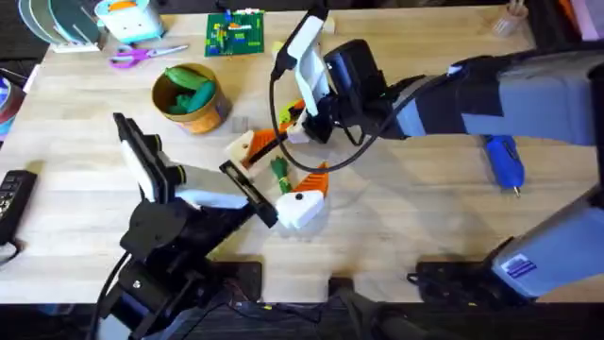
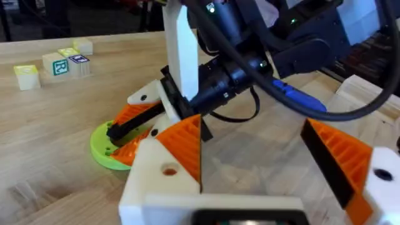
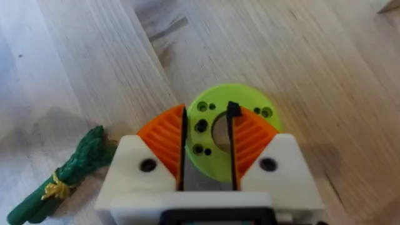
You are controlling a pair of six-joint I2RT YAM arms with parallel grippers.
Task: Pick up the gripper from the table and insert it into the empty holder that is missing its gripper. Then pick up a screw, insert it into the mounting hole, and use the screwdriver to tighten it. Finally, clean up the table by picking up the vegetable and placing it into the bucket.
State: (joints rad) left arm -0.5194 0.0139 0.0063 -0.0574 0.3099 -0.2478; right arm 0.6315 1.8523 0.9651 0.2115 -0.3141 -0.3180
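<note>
Two arms met mid-table overhead, beside the bucket (image 1: 192, 94); the screwdriver (image 1: 503, 161) lay well apart. In the left wrist view, the left gripper (image 2: 265, 156) stood wide open facing the disc (image 2: 107, 149). In the right wrist view, the right gripper (image 3: 207, 134) hovered narrowly parted over the disc, the vegetable (image 3: 62, 178) beside it.

Overhead camera looks down and forward across the wooden table (image 1: 396, 217). Left wrist camera faces low toward the lime-green disc (image 2: 103, 150); right wrist camera peers straight down, close, on that disc (image 3: 228, 128).
</note>
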